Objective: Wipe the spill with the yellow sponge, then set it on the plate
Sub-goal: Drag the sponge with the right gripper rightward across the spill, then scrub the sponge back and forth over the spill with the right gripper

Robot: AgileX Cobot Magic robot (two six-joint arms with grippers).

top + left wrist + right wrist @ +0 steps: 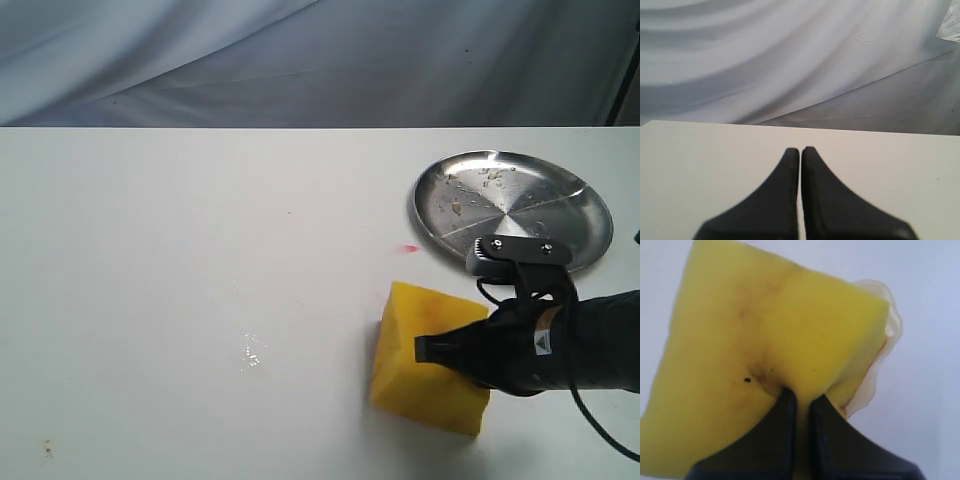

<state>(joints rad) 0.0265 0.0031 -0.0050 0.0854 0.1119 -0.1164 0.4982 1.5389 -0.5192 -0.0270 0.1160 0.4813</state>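
Note:
The yellow sponge (425, 355) sits tilted on the white table at the lower right, pinched in its middle by my right gripper (421, 349), which reaches in from the right. In the right wrist view the sponge (765, 340) fills most of the picture, with my right gripper (802, 397) shut on a fold of it. The spill (888, 340), a pale beige translucent puddle, shows along one edge of the sponge and touches it. In the exterior view the sponge hides the spill. The steel plate (585, 205) lies just behind the gripper. My left gripper (800, 150) is shut over bare table.
A small pink mark (410, 248) lies left of the plate. A patch of small wet glints (250, 352) sits left of the sponge. Brown specks (45, 450) mark the near left corner. Grey cloth (300, 60) hangs behind the table.

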